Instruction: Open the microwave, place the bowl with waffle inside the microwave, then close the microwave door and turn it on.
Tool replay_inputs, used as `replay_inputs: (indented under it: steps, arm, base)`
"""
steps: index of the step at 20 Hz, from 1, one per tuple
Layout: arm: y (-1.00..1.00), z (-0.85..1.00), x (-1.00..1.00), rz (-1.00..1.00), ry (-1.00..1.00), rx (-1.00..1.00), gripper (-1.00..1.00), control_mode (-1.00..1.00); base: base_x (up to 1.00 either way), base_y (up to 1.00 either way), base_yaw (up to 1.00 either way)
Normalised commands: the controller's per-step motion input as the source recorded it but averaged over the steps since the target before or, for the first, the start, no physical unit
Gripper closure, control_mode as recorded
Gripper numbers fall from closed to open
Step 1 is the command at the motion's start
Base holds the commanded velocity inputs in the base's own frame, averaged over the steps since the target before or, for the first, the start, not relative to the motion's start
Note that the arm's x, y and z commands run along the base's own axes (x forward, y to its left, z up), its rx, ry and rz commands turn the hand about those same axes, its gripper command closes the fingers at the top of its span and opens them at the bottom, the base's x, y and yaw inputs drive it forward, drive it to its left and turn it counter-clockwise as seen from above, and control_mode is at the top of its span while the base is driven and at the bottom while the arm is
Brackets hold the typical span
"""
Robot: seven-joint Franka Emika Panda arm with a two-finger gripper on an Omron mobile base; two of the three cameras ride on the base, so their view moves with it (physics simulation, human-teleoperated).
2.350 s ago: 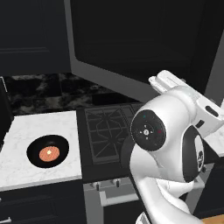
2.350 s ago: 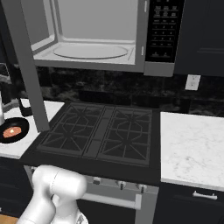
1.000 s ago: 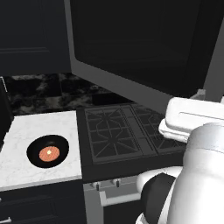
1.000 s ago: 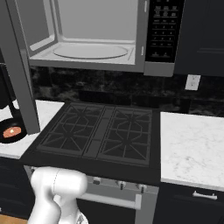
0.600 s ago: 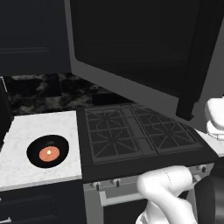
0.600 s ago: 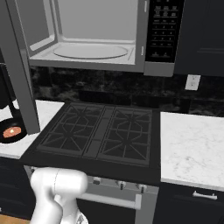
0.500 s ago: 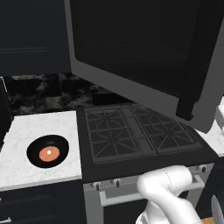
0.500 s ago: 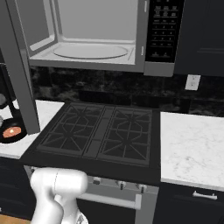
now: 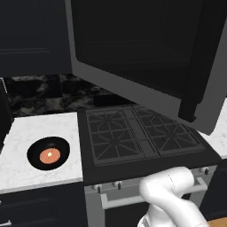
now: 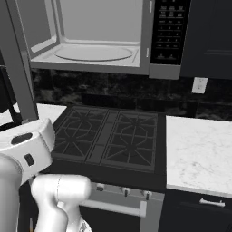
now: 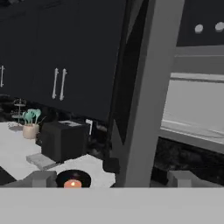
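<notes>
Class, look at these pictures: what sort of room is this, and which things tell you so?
A home kitchen, rendered rather than real. A gas stove sits between white marble counters, an open microwave hangs above it, and a bowl holding a waffle waits on the counter.

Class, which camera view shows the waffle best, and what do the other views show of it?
The left base view: it looks down on the waffle, whole, in the bowl on the white counter. The hand view catches the waffle low at its bottom edge, partly cut off.

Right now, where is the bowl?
In the left base view, the bowl sits on the white counter left of the stove, waffle inside.
</notes>
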Motion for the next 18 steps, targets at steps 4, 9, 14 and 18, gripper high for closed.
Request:
replay_inputs:
  steps: [4,9,14,18]
  arm:
    - [-0.04,-0.34,0.15,0.82,0.33,0.0,-1.0,-1.0]
    - [-0.28,-0.08,0.76,0.54,0.21,0.11,-1.0,-1.0]
    - [-0.29,-0.09,0.53,0.11,0.15,0.01,-1.0,-1.0]
    - [-0.07,-0.12,0.56,0.09,0.14,0.05,-1.0,-1.0]
  base:
    - [0.0,0.0,0.0]
    - [0.0,0.0,0.0]
    - [0.0,0.0,0.0]
    - [0.0,0.0,0.0]
